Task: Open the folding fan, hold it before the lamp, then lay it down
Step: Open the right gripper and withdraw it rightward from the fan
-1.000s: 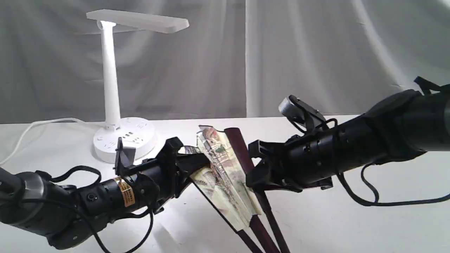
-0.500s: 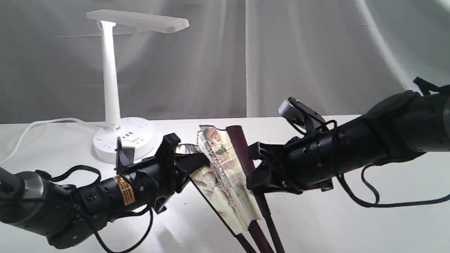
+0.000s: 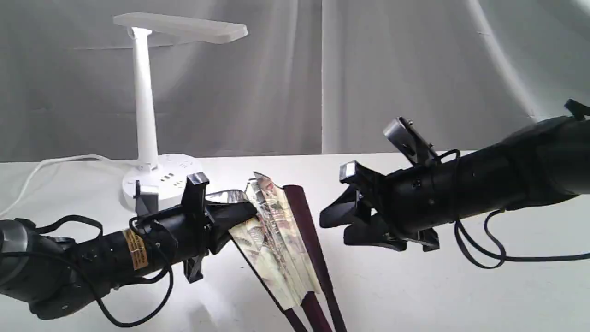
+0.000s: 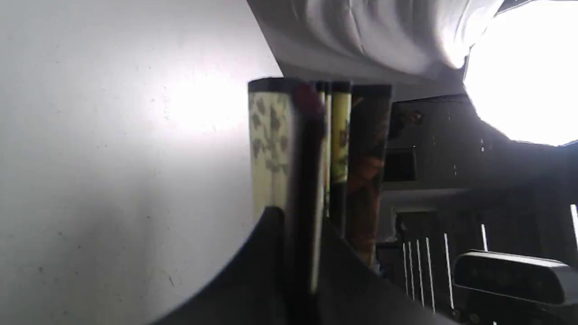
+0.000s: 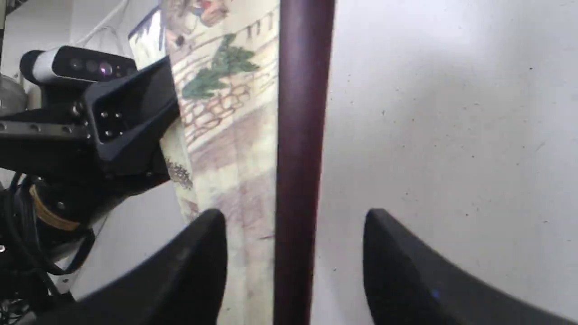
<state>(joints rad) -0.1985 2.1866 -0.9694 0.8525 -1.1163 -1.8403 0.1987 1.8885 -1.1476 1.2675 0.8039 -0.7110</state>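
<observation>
The folding fan (image 3: 275,233) stands partly spread over the white table, its cream painted leaf in tight pleats and its maroon ribs running down to the front edge. My left gripper (image 3: 243,213) is shut on the fan's left outer fold (image 4: 271,144). My right gripper (image 3: 333,229) hangs open just right of the fan's maroon guard rib (image 3: 305,221). In the right wrist view that rib (image 5: 300,135) runs between the spread fingers (image 5: 194,266) without touching them. The lamp (image 3: 144,101) stands at the back left, behind the left arm.
The lamp's round base (image 3: 166,182) with sockets sits close behind the left wrist, and its white cord (image 3: 44,168) trails off to the left. A grey curtain (image 3: 415,69) closes the back. The white table (image 3: 461,286) stretches to the right under the right arm.
My right gripper has opened and let go of the maroon guard rib. The left arm has shifted left, carrying the fan with it.
</observation>
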